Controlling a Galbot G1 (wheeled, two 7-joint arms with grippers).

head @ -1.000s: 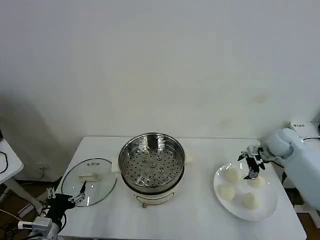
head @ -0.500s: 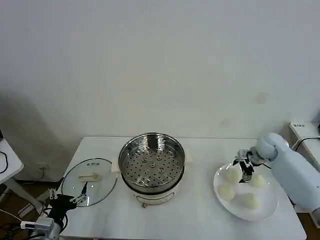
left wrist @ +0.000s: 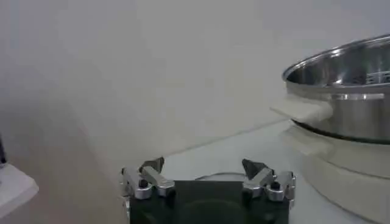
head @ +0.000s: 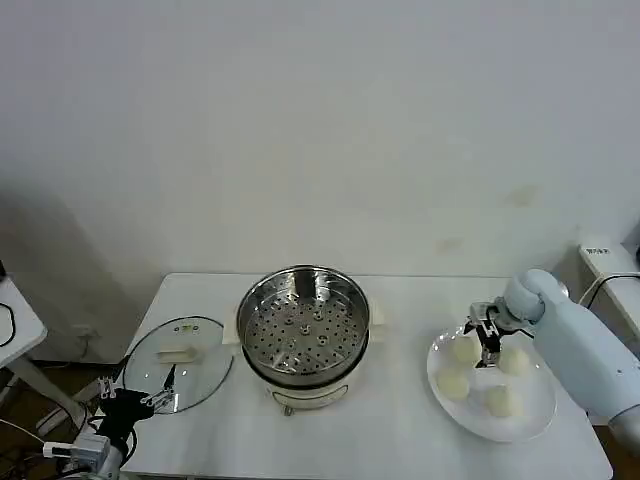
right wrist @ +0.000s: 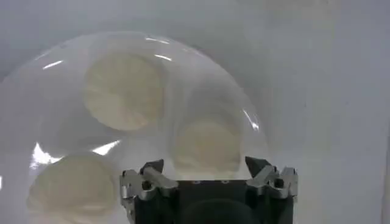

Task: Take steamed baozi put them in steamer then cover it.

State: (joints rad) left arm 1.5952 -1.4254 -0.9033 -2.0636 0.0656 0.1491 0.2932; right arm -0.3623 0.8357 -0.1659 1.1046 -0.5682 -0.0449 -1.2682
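Observation:
Several cream-white baozi lie on a white plate at the table's right. My right gripper hangs open just over the plate, among the buns at its far side. From the right wrist, one baozi sits right ahead of the open right gripper, untouched, with two more baozi to its left. The steamer stands mid-table, its perforated tray bare. The glass cover lies flat to the steamer's left. My left gripper waits open at the table's front left corner, near the cover.
In the left wrist view the open left gripper faces the wall, with the steamer off to the right. A white wall runs behind the table. Free tabletop lies between the steamer and the plate.
My right gripper has come down over the plate, toward the buns. The left arm, steamer and cover have not moved.

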